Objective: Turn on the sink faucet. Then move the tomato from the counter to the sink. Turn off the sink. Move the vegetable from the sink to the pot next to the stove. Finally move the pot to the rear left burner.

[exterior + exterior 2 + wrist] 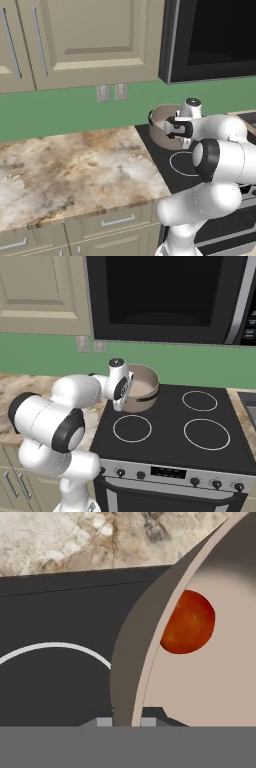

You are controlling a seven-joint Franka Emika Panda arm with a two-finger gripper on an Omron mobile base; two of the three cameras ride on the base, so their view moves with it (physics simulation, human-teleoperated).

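Note:
The grey-brown pot (146, 387) stands over the rear left part of the black stove (170, 428), close to the green wall. My gripper (125, 722) is shut on the pot's left rim, with the wall of the pot (210, 682) passing between the fingertips. Inside the pot lies the red-orange tomato (189, 622), near that wall. From the left base view, the hand covers the pot's (160, 132) right side. The marbled counter (70, 170) lies left of the stove (162, 172). I cannot tell whether the pot rests on the glass or hangs just above it.
A dark microwave (165, 296) hangs low over the stove, close above the hand. Three white burner rings (132, 428) show on the glass, and black knobs (216, 484) line the front panel. Cabinets (75, 40) and wall outlets (111, 92) are above the counter.

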